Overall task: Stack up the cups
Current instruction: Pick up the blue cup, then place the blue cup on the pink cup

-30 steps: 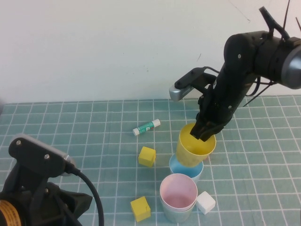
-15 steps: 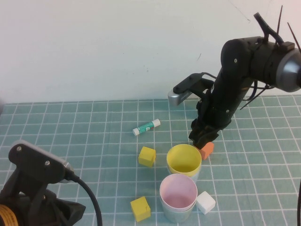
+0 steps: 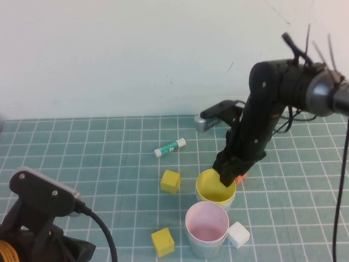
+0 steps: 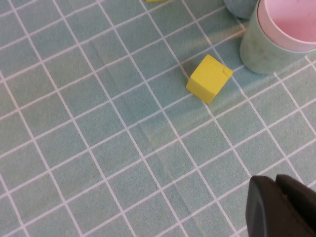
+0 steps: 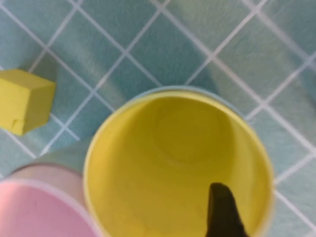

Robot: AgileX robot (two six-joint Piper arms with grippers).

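The yellow cup (image 3: 215,188) stands upright, right of centre in the lower half of the high view, nested in a light blue cup whose rim (image 5: 163,91) shows as a thin edge around it in my right wrist view. My right gripper (image 3: 228,173) hangs directly over the far right part of the yellow cup's rim. One dark fingertip (image 5: 224,210) reaches down inside the cup mouth; the other finger is out of sight. The jaws have let go: I grip nothing, and the cup rests on its own. An orange block (image 3: 239,177) shows just behind my gripper, beside the cup.

The pink cup (image 3: 206,222) stands just below the yellow one in the high view, seated in a pale green cup (image 4: 269,52). A white cube (image 3: 238,234) touches that pair on its right.

My left gripper (image 4: 284,207) is at the lower left corner of the high view, fingers pressed together, holding nothing, well apart from all cups. A yellow cube (image 4: 209,78) lies near the pale green cup. A second yellow cube (image 3: 170,181) lies left of the yellow cup, and a glue stick (image 3: 169,147) lies above it.
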